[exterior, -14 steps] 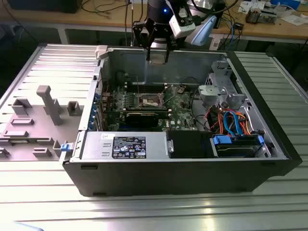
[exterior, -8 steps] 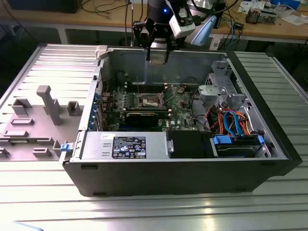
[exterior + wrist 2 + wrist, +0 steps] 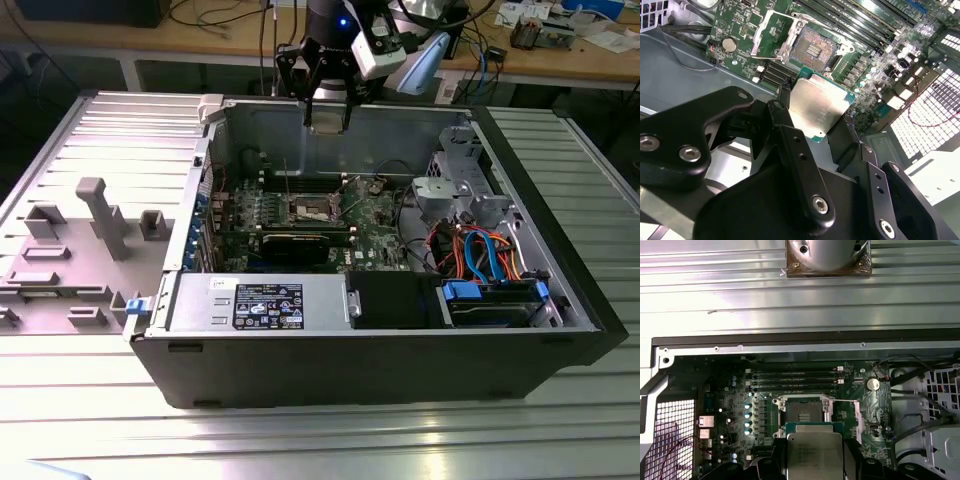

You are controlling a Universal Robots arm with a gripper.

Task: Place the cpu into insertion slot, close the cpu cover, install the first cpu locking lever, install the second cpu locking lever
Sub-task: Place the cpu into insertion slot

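While my gripper (image 3: 812,122) clamps the cpu (image 3: 820,105) by two opposite edges, above the board (image 3: 735,22) and apart from the slot (image 3: 815,47), I judge it light, stiff, slippery, fragile underneath: edges only.

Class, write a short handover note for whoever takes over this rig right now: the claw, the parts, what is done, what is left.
Claw: shut on the cpu, holding it in the air over the open case.
Insertion slot: empty.
Cpu cover: flipped open beside the slot.
Done: cpu is in the claw's grip.
Left: seating the cpu, closing the cover, both locking levers.
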